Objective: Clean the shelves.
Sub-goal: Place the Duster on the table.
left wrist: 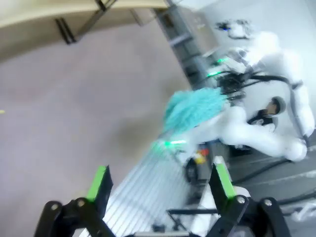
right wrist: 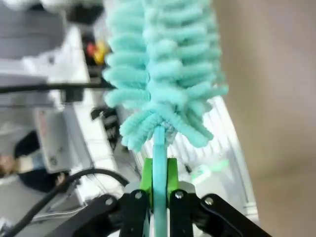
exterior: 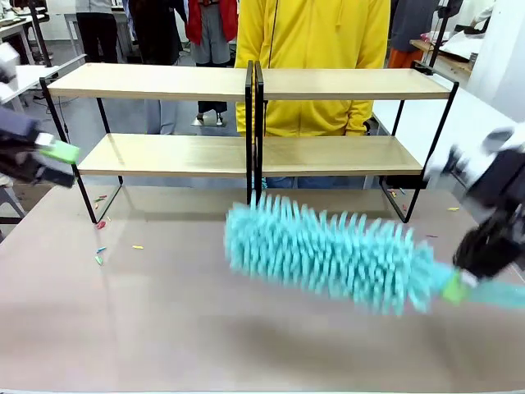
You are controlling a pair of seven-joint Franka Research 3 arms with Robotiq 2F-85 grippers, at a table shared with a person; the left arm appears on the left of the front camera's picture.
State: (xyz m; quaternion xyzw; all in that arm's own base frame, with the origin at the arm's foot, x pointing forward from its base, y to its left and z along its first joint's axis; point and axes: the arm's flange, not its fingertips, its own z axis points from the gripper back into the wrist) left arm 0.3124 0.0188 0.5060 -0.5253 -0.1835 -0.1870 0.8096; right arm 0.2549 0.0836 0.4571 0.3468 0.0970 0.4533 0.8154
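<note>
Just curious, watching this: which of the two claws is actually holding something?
The right gripper, at picture right in the front view: shut on the teal duster's handle. The left gripper stands open, holding nothing.

Pale, matt wooden boards in thin black metal frames form the shelves (exterior: 246, 119); a fluffy teal chenille duster (exterior: 328, 250) hovers over the matt desk (exterior: 164, 320).

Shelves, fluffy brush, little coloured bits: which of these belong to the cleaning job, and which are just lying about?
Part of the job:
- shelves
- teal duster, clamped in the right gripper

Just lying about:
- small coloured scraps on the table
</note>
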